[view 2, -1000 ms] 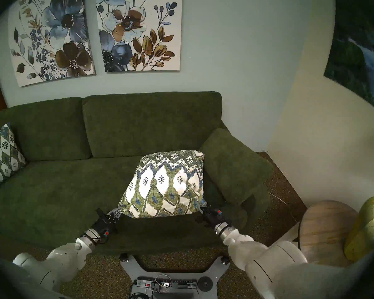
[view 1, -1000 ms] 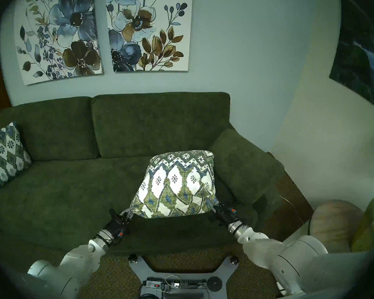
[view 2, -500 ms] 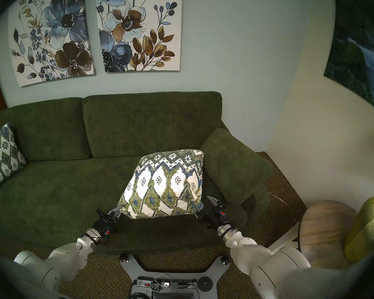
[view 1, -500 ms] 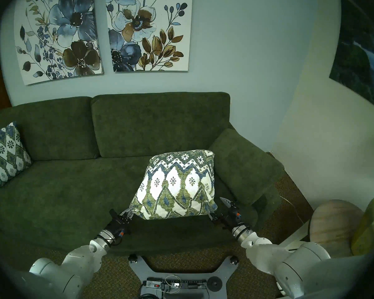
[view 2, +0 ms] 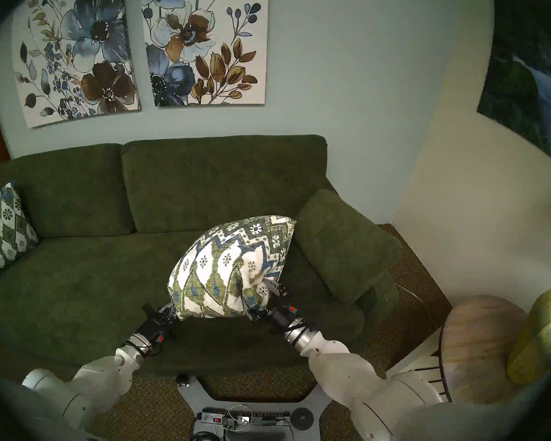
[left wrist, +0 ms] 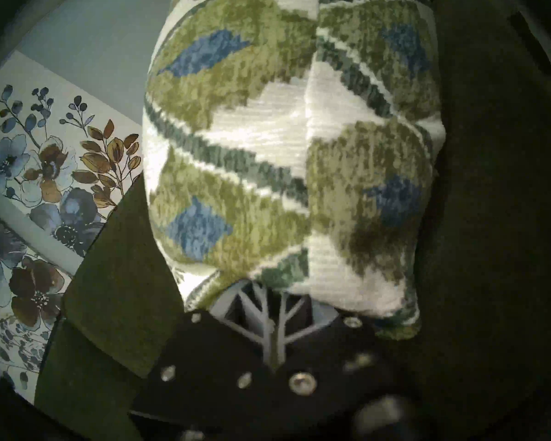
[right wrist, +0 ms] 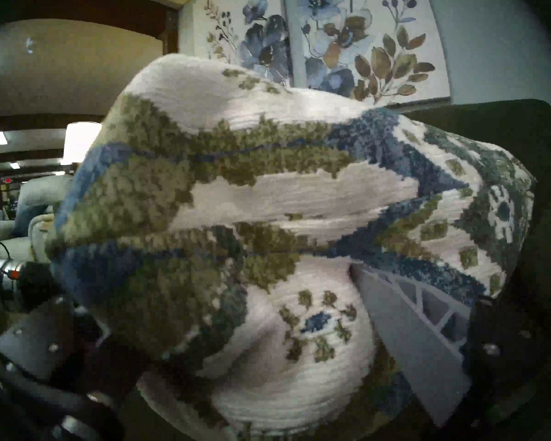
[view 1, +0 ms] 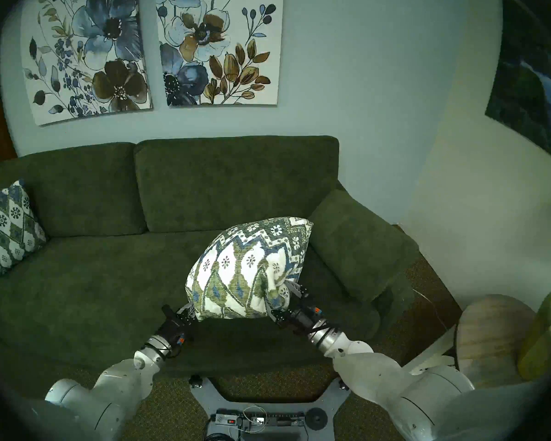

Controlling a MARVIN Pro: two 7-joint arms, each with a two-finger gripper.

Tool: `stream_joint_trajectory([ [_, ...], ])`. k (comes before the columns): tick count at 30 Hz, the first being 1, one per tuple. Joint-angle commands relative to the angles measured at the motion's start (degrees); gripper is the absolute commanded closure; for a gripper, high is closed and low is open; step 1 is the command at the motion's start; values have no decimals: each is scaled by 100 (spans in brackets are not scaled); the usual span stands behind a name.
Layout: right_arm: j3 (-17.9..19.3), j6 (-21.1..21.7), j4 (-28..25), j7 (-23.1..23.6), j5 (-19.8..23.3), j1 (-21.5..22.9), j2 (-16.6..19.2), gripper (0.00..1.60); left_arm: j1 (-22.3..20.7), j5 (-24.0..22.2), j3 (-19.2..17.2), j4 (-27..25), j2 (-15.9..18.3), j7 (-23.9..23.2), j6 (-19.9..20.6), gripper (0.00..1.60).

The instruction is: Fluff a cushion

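Note:
The cushion (view 1: pixel 245 268), white with olive and blue diamonds, is held up above the green sofa seat (view 1: pixel 93 287), squashed and leaning left. My left gripper (view 1: pixel 190 310) is shut on its lower left corner; the left wrist view shows that corner pinched between the fingers (left wrist: pixel 261 306). My right gripper (view 1: pixel 282 298) is open and pressed into the cushion's right side. Fabric bulges between its spread fingers (right wrist: pixel 420 335), and the cushion (right wrist: pixel 268 192) fills that view. The cushion's underside is hidden.
A smaller, bluer patterned pillow (view 1: pixel 8 227) leans at the sofa's far left. The sofa's padded right arm (view 1: pixel 360 243) stands close to the cushion. A round wooden side table (view 1: pixel 490 332) with a gold object (view 1: pixel 547 329) is at my right.
My right gripper let go of the lower right corner, opened and drew back, then drove left into the cushion's side, denting it and pushing it left. My left gripper kept its grip.

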Motion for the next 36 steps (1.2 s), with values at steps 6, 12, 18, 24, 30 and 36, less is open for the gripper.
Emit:
stream_joint_trajectory([
  [6, 391, 8, -1036, 217, 131, 304, 398, 0, -136, 15, 42, -105, -137, 32, -7, 160],
  [12, 565, 8, -1479, 254, 212, 203, 553, 0, -175, 18, 73, -121, -172, 23, -1, 160],
  [18, 678, 8, -1911, 306, 282, 70, 632, 0, -230, 21, 122, -150, -216, 21, 3, 160],
  [24, 753, 8, -2227, 331, 339, 125, 629, 0, -275, 25, 157, -165, -248, 12, 13, 160],
  [30, 860, 8, -2640, 340, 402, 240, 630, 0, -333, 37, 202, -185, -284, 6, 20, 160],
  [36, 1127, 8, -3142, 306, 537, 396, 775, 0, -395, 70, 260, -194, -306, -3, 33, 160],
])
